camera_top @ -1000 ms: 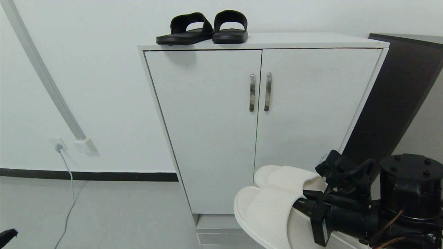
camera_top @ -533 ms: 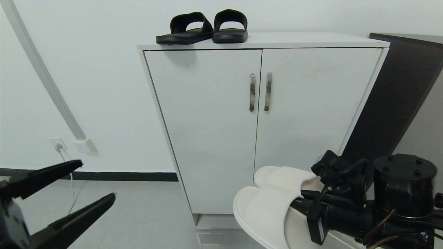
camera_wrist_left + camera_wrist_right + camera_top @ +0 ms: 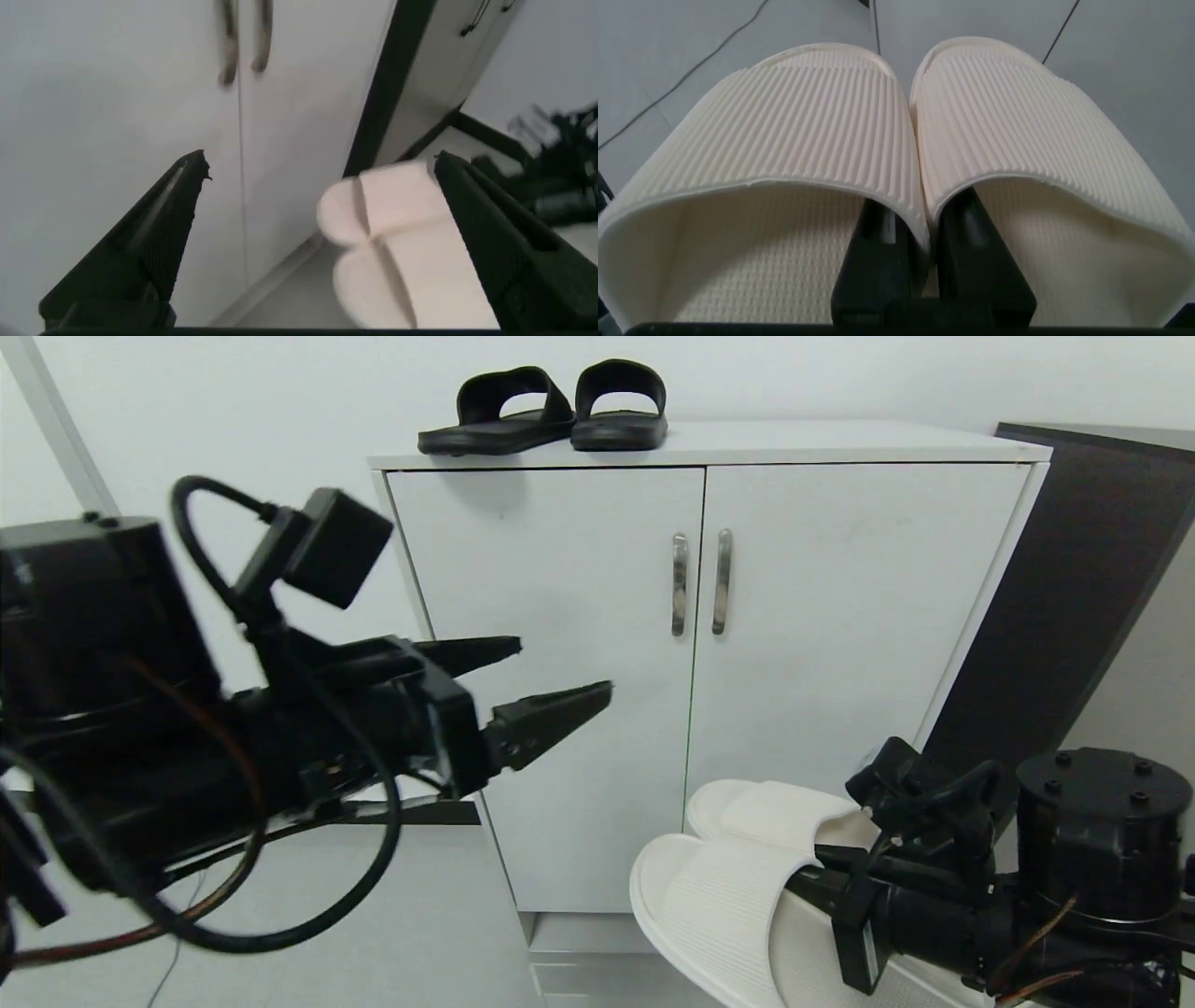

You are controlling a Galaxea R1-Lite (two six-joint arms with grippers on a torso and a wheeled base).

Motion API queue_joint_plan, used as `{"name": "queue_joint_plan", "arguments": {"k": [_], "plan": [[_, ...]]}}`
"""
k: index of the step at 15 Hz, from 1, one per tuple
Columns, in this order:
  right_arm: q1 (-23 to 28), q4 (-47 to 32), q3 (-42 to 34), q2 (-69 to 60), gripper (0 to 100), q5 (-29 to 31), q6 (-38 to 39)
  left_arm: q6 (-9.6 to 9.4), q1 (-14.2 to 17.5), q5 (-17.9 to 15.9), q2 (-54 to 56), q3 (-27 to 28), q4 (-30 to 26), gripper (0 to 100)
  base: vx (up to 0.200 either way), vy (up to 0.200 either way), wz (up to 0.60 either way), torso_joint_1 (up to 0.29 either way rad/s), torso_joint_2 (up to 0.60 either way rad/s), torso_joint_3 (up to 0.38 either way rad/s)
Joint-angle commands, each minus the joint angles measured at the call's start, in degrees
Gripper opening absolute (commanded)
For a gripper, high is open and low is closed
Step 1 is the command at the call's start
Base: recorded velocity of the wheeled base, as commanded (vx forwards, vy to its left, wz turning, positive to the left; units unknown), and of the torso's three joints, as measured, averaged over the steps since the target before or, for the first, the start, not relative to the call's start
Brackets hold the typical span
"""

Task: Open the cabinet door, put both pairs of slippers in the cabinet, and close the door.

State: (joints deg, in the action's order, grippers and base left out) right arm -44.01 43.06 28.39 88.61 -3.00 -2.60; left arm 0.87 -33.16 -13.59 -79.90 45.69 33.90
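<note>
The left gripper hangs in front of the cabinet's left door at about mid height. Its jaws are spread wide with nothing between them, and the tips point toward the cabinet's middle. On the cabinet's top, toward its left end, the black slippers sit side by side. Both doors are closed, with the metal handles upright beside the centre seam. Low before the cabinet's right door, the white slippers are carried side by side by the right gripper. Its fingers reach in under the straps and pinch the slippers' adjoining inner walls together.
</note>
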Motion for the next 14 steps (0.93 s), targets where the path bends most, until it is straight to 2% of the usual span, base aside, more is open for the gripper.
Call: {"name": "queue_joint_plan", "arguments": {"k": [1,3,4,5,7,9,10,12,14], "plan": [[0.0,0.0,0.0,-0.3,0,0.0,0.0,1.07,-4.7,0.3,-12.5,11.5,-0.2,100,0.0,0.0,0.0,0.0,0.0,0.0],[0.0,0.0,0.0,-0.3,0,0.0,0.0,1.33,-6.3,0.1,-17.0,19.8,-3.1,100,0.0,0.0,0.0,0.0,0.0,0.0],[0.0,0.0,-0.1,-0.3,0,0.1,-0.1,1.42,-7.0,-0.7,-18.4,23.9,-7.5,100,0.0,0.0,0.0,0.0,0.0,0.0],[0.1,0.0,-0.3,-0.3,0,0.1,-0.1,1.86,-7.3,-3.0,-19.9,28.9,-12.1,100,0.0,0.0,0.0,0.0,0.0,0.0],[0.0,0.0,-0.4,-0.3,0,0.1,-0.2,6.08,-7.3,-6.2,-24.8,38.3,-14.6,100,0.0,0.0,0.0,0.0,0.0,0.0],[0.1,0.0,-0.4,-0.3,0,0.1,-0.2,9.77,-6.6,-9.8,-29.3,45.4,-16.6,100,0.0,0.0,0.0,0.0,0.0,0.0],[0.1,0.0,-0.5,-0.3,0,0.1,-0.2,11.44,-6.2,-10.3,-31.2,48.1,-17.0,100,0.0,0.0,0.0,0.0,0.0,0.0],[0.0,0.0,-0.6,-0.3,0,0.1,-0.2,14.25,-5.5,-10.7,-33.9,51.8,-17.0,100,0.0,0.0,0.0,0.0,0.0,0.0],[0.1,0.0,-0.7,-0.3,0,0.2,-0.2,15.31,-4.5,-11.0,-37.2,55.3,-17.0,100,0.0,0.0,0.0,0.0,0.0,0.0]]}}
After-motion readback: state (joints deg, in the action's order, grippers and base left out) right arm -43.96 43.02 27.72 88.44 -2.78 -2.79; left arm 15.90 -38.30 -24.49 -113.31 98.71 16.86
